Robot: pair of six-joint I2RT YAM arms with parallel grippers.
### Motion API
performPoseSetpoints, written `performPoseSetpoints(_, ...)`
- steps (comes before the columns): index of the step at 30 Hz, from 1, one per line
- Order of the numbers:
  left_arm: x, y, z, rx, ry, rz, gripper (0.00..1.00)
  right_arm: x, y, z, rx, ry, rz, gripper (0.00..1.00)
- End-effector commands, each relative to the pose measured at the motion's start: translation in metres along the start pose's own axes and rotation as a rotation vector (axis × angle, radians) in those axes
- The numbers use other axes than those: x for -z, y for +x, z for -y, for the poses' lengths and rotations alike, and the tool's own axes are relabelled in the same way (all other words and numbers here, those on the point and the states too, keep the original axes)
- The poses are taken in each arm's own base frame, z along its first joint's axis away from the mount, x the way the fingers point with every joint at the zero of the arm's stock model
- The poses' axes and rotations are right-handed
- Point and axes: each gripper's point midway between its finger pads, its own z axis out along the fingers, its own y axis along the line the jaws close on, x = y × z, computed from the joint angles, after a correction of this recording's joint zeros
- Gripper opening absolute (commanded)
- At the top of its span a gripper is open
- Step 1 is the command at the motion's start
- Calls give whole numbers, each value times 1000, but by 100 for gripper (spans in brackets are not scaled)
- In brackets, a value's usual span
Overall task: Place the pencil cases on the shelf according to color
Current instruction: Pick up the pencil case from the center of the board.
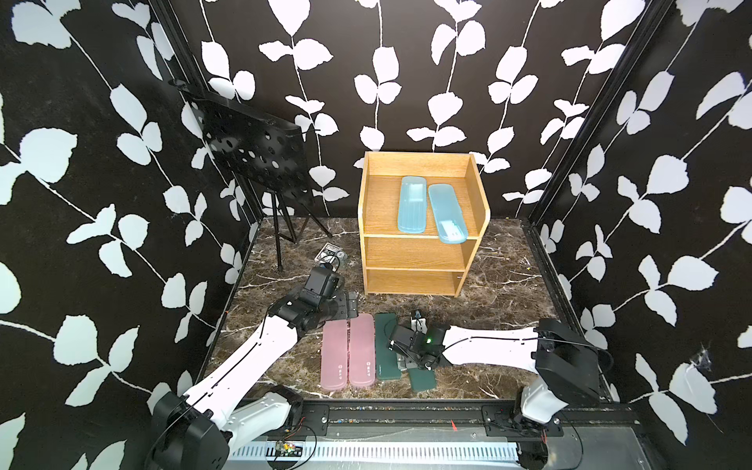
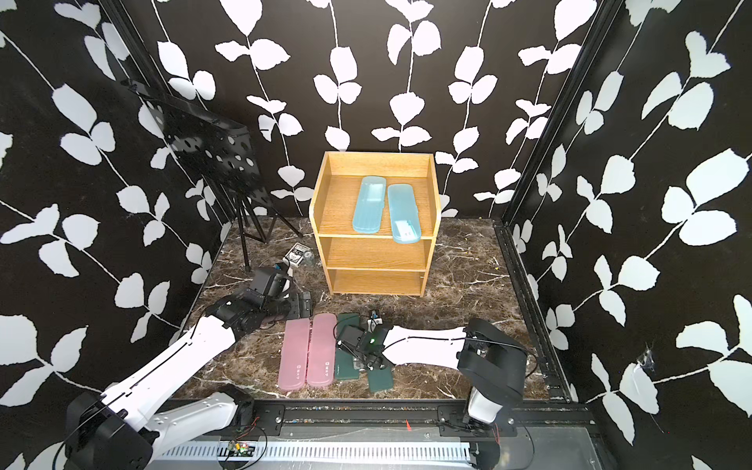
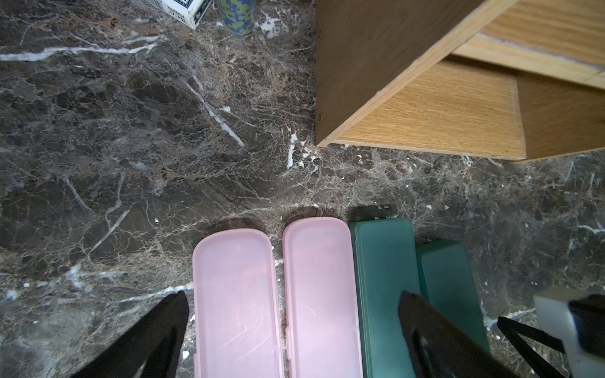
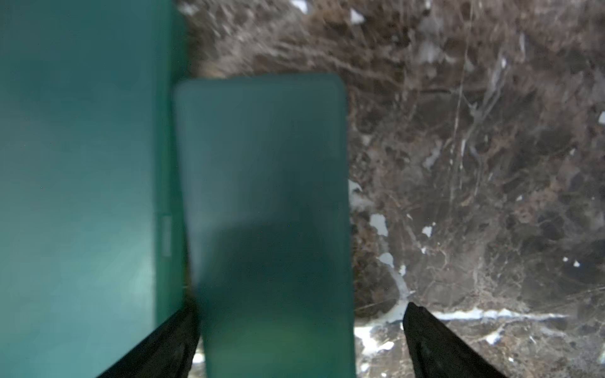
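Two light blue pencil cases [image 1: 412, 205] [image 1: 447, 213] lie on the top tier of the wooden shelf [image 1: 378, 203]; the lower two tiers look bare. On the marble table in front, two pink cases [image 1: 334, 354] [image 1: 362, 352] and two dark green cases [image 1: 384, 325] [image 1: 423, 380] lie side by side. My left gripper [image 3: 291, 327] is open above the far ends of the pink cases [image 3: 235, 294] [image 3: 319, 288]. My right gripper [image 4: 299, 327] is open and straddles the right green case [image 4: 262, 180]; one finger is at its edge, the other stands apart.
A black perforated stand [image 1: 252, 150] on a tripod stands at the back left. A small patterned card box [image 1: 327, 254] and a small round patterned item [image 3: 235, 16] lie left of the shelf. Patterned walls close in both sides, and a black rail [image 1: 407, 415] runs along the front.
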Motion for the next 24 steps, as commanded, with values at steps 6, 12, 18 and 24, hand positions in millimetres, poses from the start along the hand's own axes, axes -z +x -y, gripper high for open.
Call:
performPoseSetpoints(6, 1, -5, 3, -1, 4, 5, 99, -22, 3, 40, -16, 44, -14, 100)
performPoseSetpoints(12, 1, -6, 3, -3, -2, 7, 99, 14, -17, 46, 29, -14, 43, 100)
performPoseSetpoints(18, -2, -3, 0, 1, -9, 3, 99, 33, 2, 55, -1, -23, 21, 99)
performPoseSetpoints(24, -3, -1, 0, 4, -7, -1, 99, 29, 25, 39, -12, -57, 22, 99)
